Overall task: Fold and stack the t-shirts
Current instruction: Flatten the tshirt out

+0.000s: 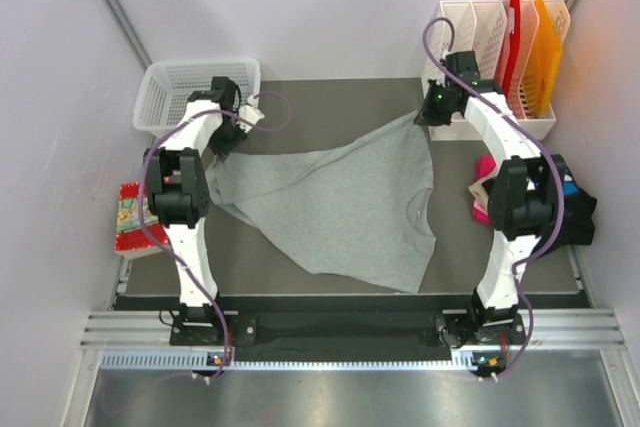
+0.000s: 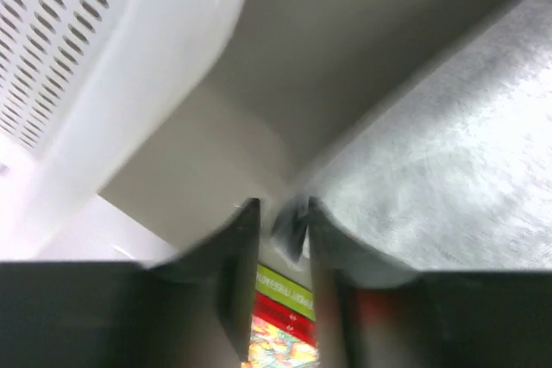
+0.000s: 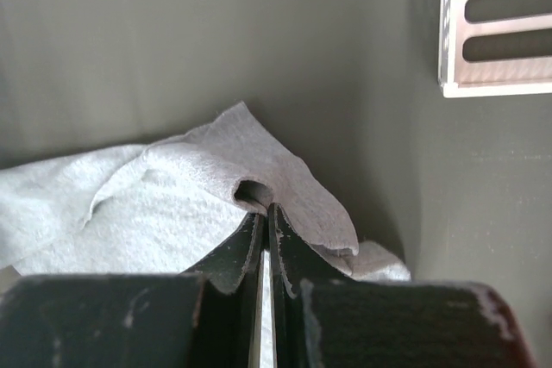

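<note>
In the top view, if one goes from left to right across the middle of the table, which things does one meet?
red patterned item at the table's left edge → grey t-shirt spread out in the middle → pile of other t-shirts at the right edge

Both arms rise from bases at the bottom of the overhead frame and lean toward its top. The left arm (image 1: 185, 197) stands at the left, elbow bent, its wrist at upper left. The left gripper (image 2: 280, 208) is blurred in the wrist view, its fingers (image 2: 246, 234) a little apart with a narrow gap between them. The right arm (image 1: 515, 197) stretches to upper right. The right gripper (image 3: 263, 211) has its fingers (image 3: 248, 243) pressed together, pinching a fold of the grey t-shirt (image 3: 172, 204)
</note>
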Controlling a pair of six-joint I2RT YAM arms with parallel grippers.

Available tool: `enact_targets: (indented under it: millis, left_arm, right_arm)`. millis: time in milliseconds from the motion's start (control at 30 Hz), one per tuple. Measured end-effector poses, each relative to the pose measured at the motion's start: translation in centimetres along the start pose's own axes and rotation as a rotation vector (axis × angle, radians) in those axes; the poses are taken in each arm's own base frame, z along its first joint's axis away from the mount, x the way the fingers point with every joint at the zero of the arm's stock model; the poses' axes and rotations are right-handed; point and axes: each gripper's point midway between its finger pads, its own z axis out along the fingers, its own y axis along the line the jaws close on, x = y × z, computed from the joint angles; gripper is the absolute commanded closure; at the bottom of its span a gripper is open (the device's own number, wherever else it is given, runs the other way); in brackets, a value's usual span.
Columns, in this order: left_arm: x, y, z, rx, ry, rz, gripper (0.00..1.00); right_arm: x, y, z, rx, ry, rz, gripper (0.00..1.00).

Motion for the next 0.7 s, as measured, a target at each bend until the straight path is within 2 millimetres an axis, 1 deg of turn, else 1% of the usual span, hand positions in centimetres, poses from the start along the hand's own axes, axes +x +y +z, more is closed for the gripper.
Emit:
enact_targets:
  millis: [33,100,133,167,200,233,267,367,433,467,500,567,600,633,700]
  left_arm:
    - [0.1,0.0,0.0,-0.001,0.003,-0.001,0.4]
    - [0.3,-0.1,-0.2,-0.001,0.011,-0.009,0.35]
    - [0.4,0.0,-0.4,-0.003,0.011,-0.01,0.26]
    - [0.5,0.0,-0.8,-0.006,0.009,-0.014,0.21]
    - [0.5,0.1,-1.4,-0.01,0.004,-0.014,0.2]
    - [0.6,0.3,-2.7,-0.022,-0.011,-0.019,0.2]
    - [0.6,0.5,-3.3,-0.028,-0.019,-0.018,0.19]
    - [0.4,0.5,-7.1,-0.045,-0.081,-0.014,0.2]
    - [0.5,0.2,-9.7,-0.054,-0.127,-0.009,0.25]
    - [0.8,-0.3,-10.7,-0.052,-0.144,-0.006,0.26]
    - [1.3,-1.1,-11.4,-0.039,-0.15,0.0,0.31]
    - [2.5,-2.9,-11.6,0.001,-0.139,0.014,0.35]
    - [3.3,-4.0,-11.1,0.028,-0.122,0.022,0.37]
    - [4.4,-5.4,-10.1,0.071,-0.086,0.03,0.41]
    - [6.3,-7.7,-8.1,0.145,-0.015,0.043,0.43]
  right_arm:
    - [0.2,-0.1,0.1,0.001,0.005,0.0,1.0]
    - [0.5,-0.1,0.3,0.001,0.014,-0.001,1.0]
    - [0.7,-0.1,0.5,0.0,0.02,-0.001,1.0]
    - [0.8,-0.1,0.6,-0.002,0.024,-0.002,1.0]
    - [0.9,-0.1,0.9,-0.002,0.028,-0.003,1.0]
    - [1.1,-0.1,1.1,-0.001,0.035,-0.002,1.0]
    - [1.3,-0.2,1.3,0.0,0.042,-0.002,1.0]
    - [1.8,-0.2,1.8,-0.001,0.057,-0.003,1.0]
    - [1.9,-0.2,2.0,-0.001,0.062,-0.008,1.0]
    - [1.9,-0.2,2.0,-0.001,0.063,-0.009,1.0]
    - [2.0,-0.1,2.0,-0.001,0.063,-0.01,1.0]
    - [2.0,-0.1,2.0,-0.002,0.063,-0.012,1.0]
    - [2.0,0.0,2.1,-0.003,0.064,-0.013,1.0]
    - [2.1,0.1,2.1,-0.003,0.065,-0.014,1.0]
    - [2.1,0.1,2.1,-0.004,0.065,-0.014,1.0]
